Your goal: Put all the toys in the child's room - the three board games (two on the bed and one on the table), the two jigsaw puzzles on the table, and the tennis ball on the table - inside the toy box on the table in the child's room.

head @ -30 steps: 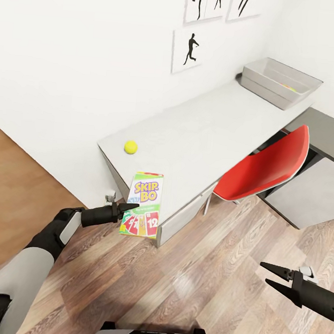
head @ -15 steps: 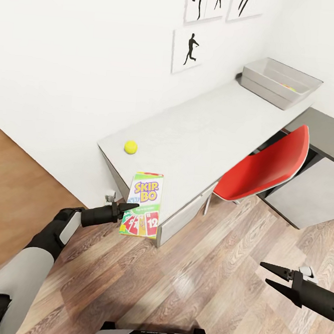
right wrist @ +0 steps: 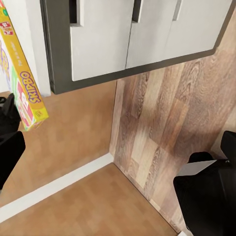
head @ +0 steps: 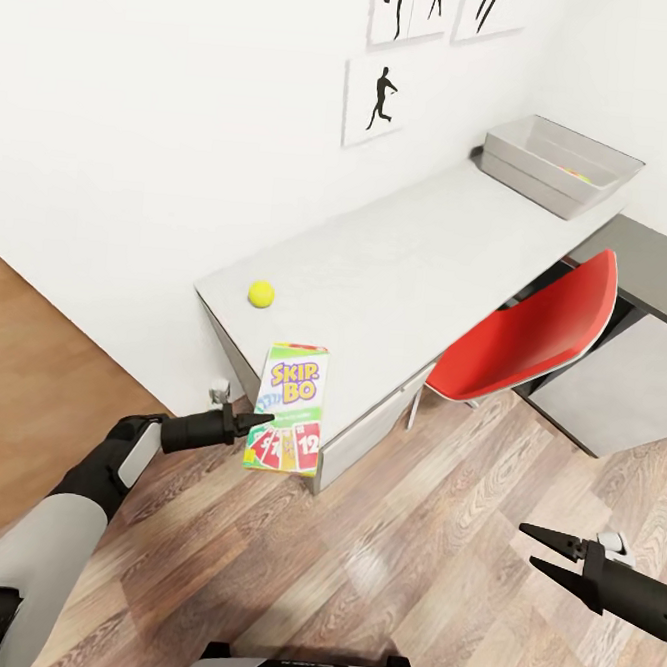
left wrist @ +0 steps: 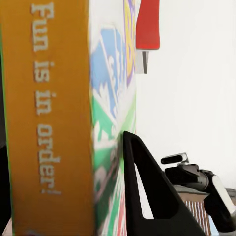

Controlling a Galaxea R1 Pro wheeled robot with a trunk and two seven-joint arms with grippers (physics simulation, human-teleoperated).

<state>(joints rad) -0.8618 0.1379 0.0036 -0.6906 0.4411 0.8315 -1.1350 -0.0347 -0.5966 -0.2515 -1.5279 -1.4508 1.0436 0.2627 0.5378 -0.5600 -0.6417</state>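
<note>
While left fingers [head: 256,425] pinch SKIP-BO box [head: 290,406] over table [head: 409,269] edge; right fingers [head: 540,550] spread

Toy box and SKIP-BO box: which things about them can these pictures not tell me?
- Toy box: in the head view its near wall hides most of the inside; only a small coloured patch shows, too small to identify.
- SKIP-BO box: in the left wrist view it is blurred and cut off by the picture edge, so the grip of the left gripper cannot be confirmed.
- Right gripper: open; its arm is cut off by the head view's edge.

SKIP-BO box [right wrist: 22,86] (yellow edge) tilted beside grey drawers [right wrist: 128,34], over wood floor [right wrist: 162,113].
</note>
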